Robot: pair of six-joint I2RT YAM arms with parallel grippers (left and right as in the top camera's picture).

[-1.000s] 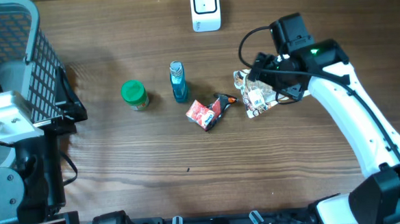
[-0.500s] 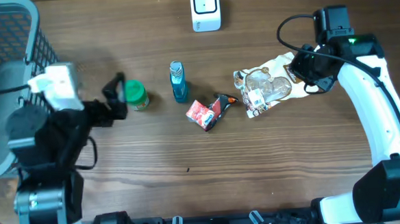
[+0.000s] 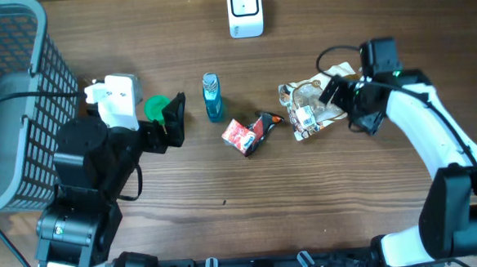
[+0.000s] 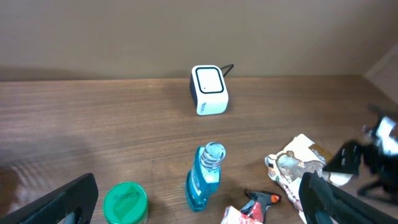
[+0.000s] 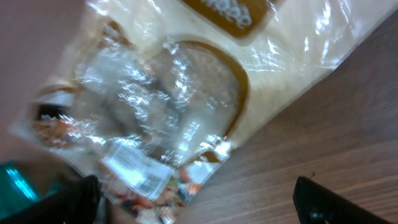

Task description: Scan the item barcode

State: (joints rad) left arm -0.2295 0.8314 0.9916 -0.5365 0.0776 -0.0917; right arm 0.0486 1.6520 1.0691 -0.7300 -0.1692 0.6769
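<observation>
Bearing scanner (image 3: 245, 10), wood-grain table (image 3: 308, 220), tan wall (image 4: 124, 37) behind

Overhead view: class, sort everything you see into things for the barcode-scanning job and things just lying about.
Job, probably: scanner, clear snack bag, green-lidded jar.
Lying about: blue bottle, red packet, black-and-orange item, basket.

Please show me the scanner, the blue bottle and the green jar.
scanner (image 4: 209, 90): left wrist view, top face.
blue bottle (image 3: 213, 108): overhead view, its body.
green jar (image 4: 125, 202): left wrist view, its lid.
</observation>
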